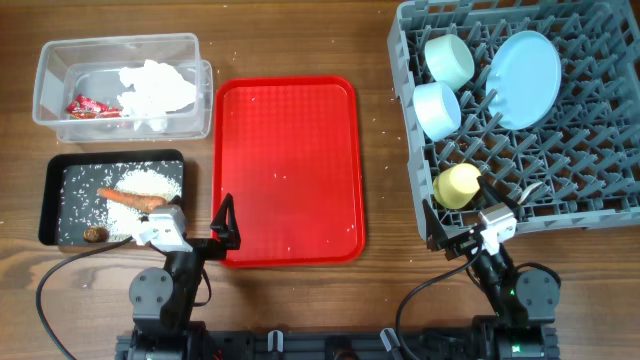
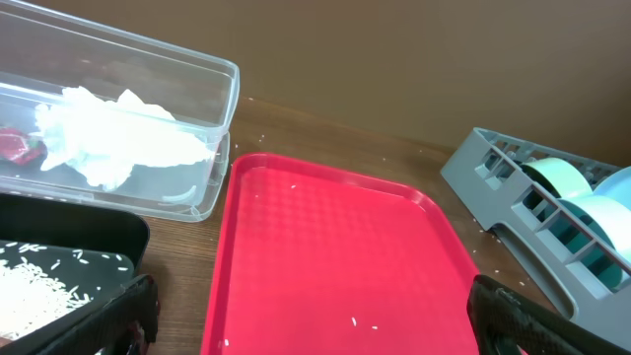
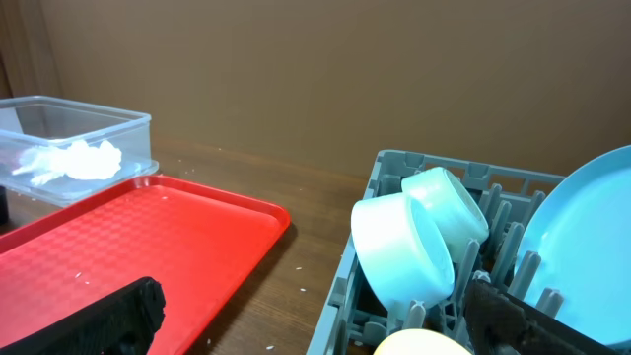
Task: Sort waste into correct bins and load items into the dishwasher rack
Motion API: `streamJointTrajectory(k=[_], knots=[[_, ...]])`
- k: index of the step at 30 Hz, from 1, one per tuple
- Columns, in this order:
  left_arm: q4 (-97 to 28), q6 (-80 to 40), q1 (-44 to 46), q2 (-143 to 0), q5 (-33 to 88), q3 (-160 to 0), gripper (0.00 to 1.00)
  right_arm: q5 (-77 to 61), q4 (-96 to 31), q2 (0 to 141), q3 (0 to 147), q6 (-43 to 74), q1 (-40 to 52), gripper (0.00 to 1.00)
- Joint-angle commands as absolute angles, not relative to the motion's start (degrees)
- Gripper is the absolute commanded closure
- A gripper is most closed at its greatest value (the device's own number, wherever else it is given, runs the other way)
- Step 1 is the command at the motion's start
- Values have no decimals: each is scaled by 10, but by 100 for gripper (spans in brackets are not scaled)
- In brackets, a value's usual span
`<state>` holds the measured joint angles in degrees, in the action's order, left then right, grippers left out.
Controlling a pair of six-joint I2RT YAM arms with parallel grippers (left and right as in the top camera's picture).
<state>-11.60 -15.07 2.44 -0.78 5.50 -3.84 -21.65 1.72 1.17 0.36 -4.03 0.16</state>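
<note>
The left gripper (image 1: pixel 200 218) is raised at the red tray's (image 1: pixel 290 120) near-left corner, jaws spread wide, holding nothing. The right gripper (image 1: pixel 472 215) is raised, well off the tray's near-right corner, jaws equally wide, empty.

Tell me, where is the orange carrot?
In the overhead view, the orange carrot lies in the black tray at the left. It sits beside the rice pile, and the clear tub is just beyond the tray.

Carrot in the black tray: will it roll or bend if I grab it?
Probably stiff: the carrot lies straight. Its tapered, rounded shape may roll in an arc if nudged. Loose rice beside it could let it skid.
</note>
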Motion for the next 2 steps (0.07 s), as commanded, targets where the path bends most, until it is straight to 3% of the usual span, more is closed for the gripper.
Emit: streamJointTrajectory(k=[1, 2], knots=[[-116, -141, 21, -2, 60, -36, 0, -226, 18, 9, 3, -45, -1, 0], [-116, -141, 21, -2, 60, -36, 0, -225, 18, 9, 3, -45, -1, 0]])
